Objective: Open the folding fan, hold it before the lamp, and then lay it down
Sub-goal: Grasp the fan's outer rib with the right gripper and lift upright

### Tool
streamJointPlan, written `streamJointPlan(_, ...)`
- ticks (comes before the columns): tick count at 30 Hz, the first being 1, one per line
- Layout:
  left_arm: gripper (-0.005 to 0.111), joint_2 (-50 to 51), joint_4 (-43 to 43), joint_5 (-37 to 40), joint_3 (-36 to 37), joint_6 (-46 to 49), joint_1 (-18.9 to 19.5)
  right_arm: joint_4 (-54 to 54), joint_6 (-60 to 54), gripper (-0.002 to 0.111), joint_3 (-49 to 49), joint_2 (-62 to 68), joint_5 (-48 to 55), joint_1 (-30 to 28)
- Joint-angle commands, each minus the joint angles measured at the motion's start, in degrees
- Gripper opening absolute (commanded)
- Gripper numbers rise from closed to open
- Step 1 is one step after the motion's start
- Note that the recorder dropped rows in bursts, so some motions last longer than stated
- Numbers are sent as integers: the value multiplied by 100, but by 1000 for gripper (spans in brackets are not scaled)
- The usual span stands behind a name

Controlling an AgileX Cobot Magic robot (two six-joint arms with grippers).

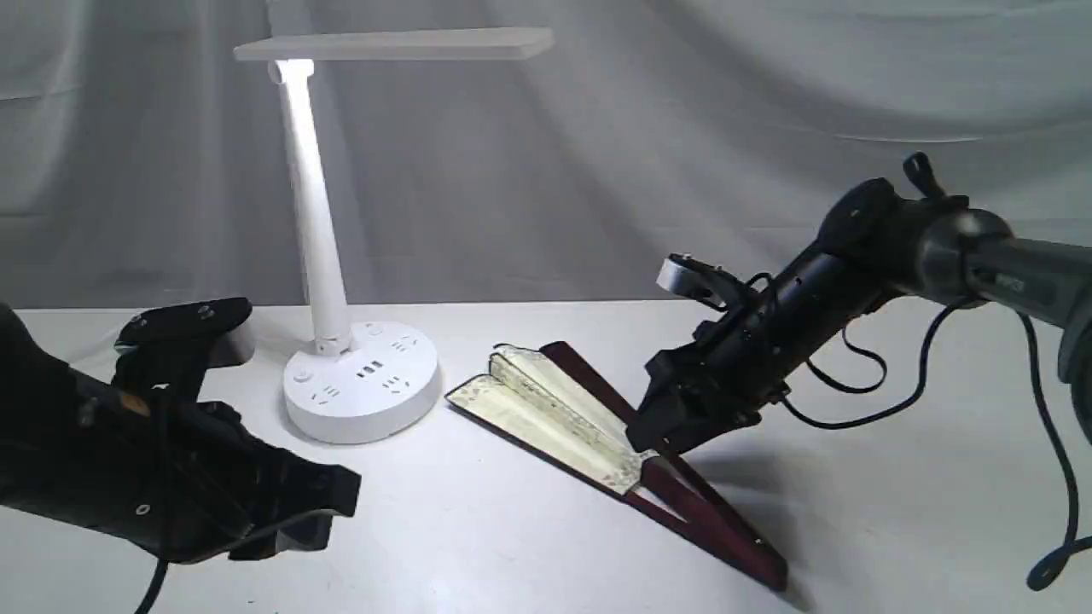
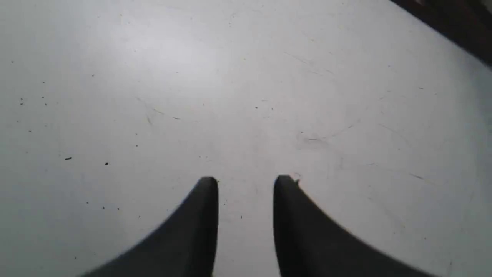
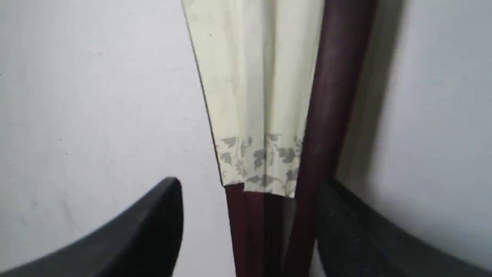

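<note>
The folding fan point(image 1: 554, 418) lies on the white table point(image 1: 478, 529), only slightly spread, its cream leaf toward the lamp and its maroon ribs toward the front right. The white lamp point(image 1: 316, 222) stands upright behind it at the left, and its head is lit. My right gripper point(image 1: 661, 435) is low over the fan where leaf meets ribs. In the right wrist view it point(image 3: 250, 188) stands open, one finger on each side of the fan point(image 3: 250, 96). My left gripper point(image 1: 328, 512) hovers at the front left, open point(image 2: 246, 184) over bare table with nothing between its fingers.
A grey curtain point(image 1: 768, 102) hangs behind the table. Black cables point(image 1: 904, 401) loop down from the right arm over the right of the table. The lamp's round base point(image 1: 363, 384) sits close to the fan's leaf end. A dark shape point(image 2: 453, 27) crosses one corner of the left wrist view.
</note>
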Motion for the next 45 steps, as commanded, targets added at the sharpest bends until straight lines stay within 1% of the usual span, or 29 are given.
streamJointPlan(1, 25, 10, -27, 3, -25, -49, -18, 101, 34, 52, 36, -23, 32, 184)
streamJointPlan(5, 25, 10, -74, 1, -25, -49, -18, 266, 190, 52, 36, -23, 32, 137)
streamJointPlan(12, 25, 10, -160, -51, -25, -49, -18, 1149, 533, 52, 36, -23, 32, -345)
streamJointPlan(15, 25, 10, -160, -64, -25, -49, -18, 1274, 699, 52, 36, -23, 32, -540)
streamJointPlan(19, 25, 10, -160, -102, -25, -49, -18, 1274, 652, 52, 36, -23, 32, -684)
streamJointPlan(26, 25, 10, -202, -114, -25, -49, -18, 1328, 690, 52, 36, 216, 32, -680)
streamJointPlan(30, 25, 10, -201, -103, -25, -49, -18, 1697, 583, 51, 36, 364, 32, -668)
streamJointPlan(34, 25, 10, -201, -82, -25, -49, -18, 1692, 462, 48, 36, 454, 32, -570)
streamJointPlan(40, 25, 10, -201, -82, -25, -49, -18, 1664, 415, 48, 36, 649, 32, -434)
streamJointPlan(45, 25, 10, -201, -82, -25, -49, -18, 2018, 437, 48, 36, 770, 32, -320)
